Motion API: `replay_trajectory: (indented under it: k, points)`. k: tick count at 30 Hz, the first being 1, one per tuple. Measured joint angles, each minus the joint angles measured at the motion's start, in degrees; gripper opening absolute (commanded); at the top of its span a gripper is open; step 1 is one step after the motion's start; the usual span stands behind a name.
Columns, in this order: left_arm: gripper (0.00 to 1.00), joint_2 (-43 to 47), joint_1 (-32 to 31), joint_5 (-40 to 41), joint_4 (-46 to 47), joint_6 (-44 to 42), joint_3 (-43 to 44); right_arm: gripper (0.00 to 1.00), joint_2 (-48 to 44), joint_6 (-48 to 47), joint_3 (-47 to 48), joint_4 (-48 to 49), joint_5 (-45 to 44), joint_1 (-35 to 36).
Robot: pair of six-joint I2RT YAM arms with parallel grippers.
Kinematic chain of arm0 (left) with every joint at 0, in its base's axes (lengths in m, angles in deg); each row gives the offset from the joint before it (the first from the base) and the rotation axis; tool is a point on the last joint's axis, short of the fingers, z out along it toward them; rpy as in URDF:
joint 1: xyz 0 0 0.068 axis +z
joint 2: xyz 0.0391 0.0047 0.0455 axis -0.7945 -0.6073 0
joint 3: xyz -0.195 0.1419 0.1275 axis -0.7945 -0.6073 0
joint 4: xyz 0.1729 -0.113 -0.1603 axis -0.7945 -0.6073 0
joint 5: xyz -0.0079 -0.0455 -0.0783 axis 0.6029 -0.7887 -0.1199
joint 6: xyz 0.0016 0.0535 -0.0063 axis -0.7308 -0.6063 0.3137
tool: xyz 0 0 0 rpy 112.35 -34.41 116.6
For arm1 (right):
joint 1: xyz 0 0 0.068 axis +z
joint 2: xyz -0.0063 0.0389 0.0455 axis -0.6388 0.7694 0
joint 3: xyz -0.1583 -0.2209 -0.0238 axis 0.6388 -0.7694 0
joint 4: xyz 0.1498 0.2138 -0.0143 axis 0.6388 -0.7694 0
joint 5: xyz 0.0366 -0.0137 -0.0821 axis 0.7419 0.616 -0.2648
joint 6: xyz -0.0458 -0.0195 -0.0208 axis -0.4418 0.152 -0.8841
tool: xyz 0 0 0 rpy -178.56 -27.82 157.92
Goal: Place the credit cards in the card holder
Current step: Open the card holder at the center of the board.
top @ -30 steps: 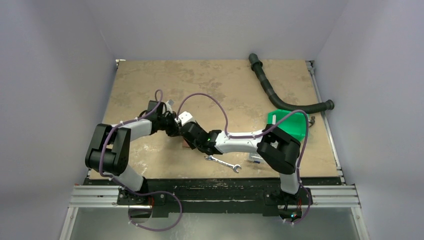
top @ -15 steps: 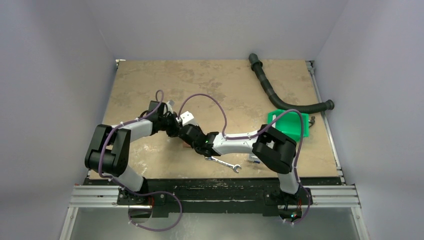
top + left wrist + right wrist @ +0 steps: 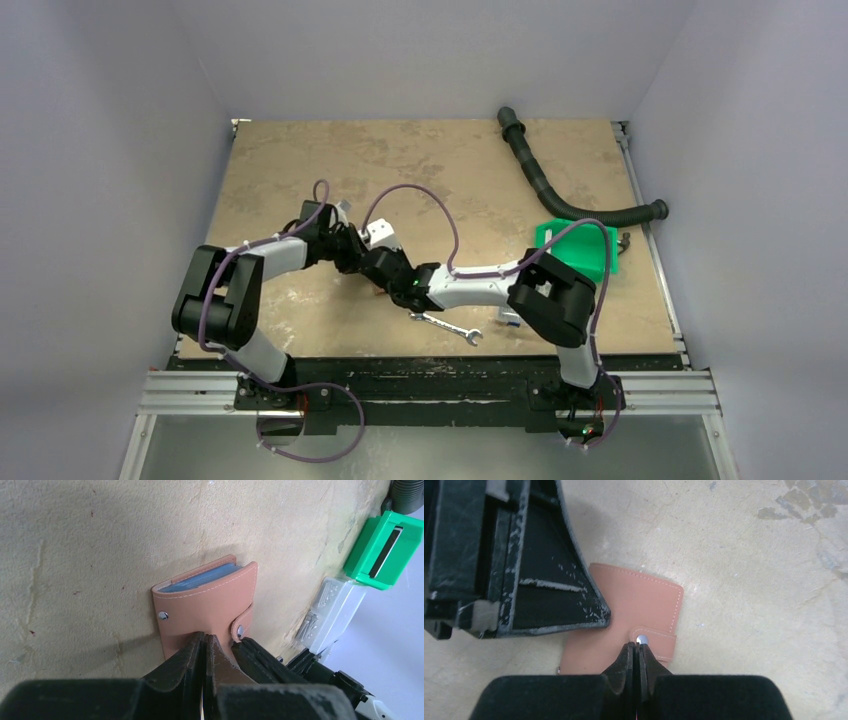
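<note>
The card holder (image 3: 205, 605) lies folded closed on the table, a reddish-brown wallet with its strap (image 3: 659, 642) wrapped round one edge. Light blue credit cards (image 3: 200, 582) show as a thin edge between its covers. My left gripper (image 3: 205, 637) is shut, its tips resting on the top cover. My right gripper (image 3: 636, 647) is also shut, its tips touching the strap's metal snap. In the right wrist view the left gripper's fingers (image 3: 549, 595) cover part of the wallet. From above, both grippers (image 3: 362, 266) meet over the wallet and hide it.
A green bin (image 3: 578, 250) stands at the right, with a clear compartment box (image 3: 332, 612) near it. A wrench (image 3: 447, 328) lies near the front edge under the right arm. A black corrugated hose (image 3: 560, 195) curves along the back right.
My right gripper's jaws have closed and it has edged a little back and to the right over the wallet. The left gripper stays shut in much the same place.
</note>
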Motion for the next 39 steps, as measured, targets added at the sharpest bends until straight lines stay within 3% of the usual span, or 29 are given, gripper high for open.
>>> replay_trajectory:
  k: [4, 11, 13, 16, 22, 24, 29, 32, 33, 35, 39]
  points:
    - [0.00, -0.7, 0.0, -0.1, -0.6, 0.2, 0.6, 0.00, -3.3, 4.2, -3.9, 3.3, 7.6, -4.0]
    - [0.00, -1.0, -0.1, -0.2, -1.1, 0.4, 1.3, 0.00, -10.6, 13.3, -17.2, 14.9, 24.4, -20.2]
    - [0.00, -1.0, -0.1, -0.2, -1.3, 0.3, 1.4, 0.02, -10.8, 14.0, -19.9, 16.8, 27.5, -21.8]
    - [0.00, -1.0, -0.2, -0.2, -1.6, 0.1, 1.7, 0.16, -10.8, 12.0, -20.3, 15.7, 28.4, -20.0]
    - [0.00, -1.1, -0.2, -0.4, -1.7, -0.2, 1.8, 0.56, -13.0, 4.7, -18.6, 14.6, 29.4, -16.1]
    - [0.00, -1.1, -0.2, -0.4, -1.9, -0.3, 1.9, 0.63, -13.9, 3.2, -18.5, 15.1, 30.4, -16.1]
    - [0.00, -1.2, -0.2, -0.5, -1.9, -0.3, 1.9, 0.59, -12.5, 0.3, -15.2, 15.2, 32.8, -16.0]
    - [0.00, -1.2, -0.2, -0.5, -1.9, -0.3, 1.9, 0.39, -9.3, -0.6, -10.6, 14.2, 32.2, -15.5]
    - [0.00, -1.2, -0.2, -0.5, -1.9, -0.3, 1.9, 0.37, -8.6, -0.7, -9.9, 14.0, 31.5, -15.4]
    - [0.00, -1.2, -0.2, -0.5, -1.9, -0.3, 1.9, 0.38, -8.1, -0.6, -9.7, 13.3, 30.6, -15.2]
    - [0.00, -1.1, -0.2, -0.5, -1.9, -0.3, 1.9, 0.50, -7.9, -0.3, -9.7, 11.1, 28.5, -15.1]
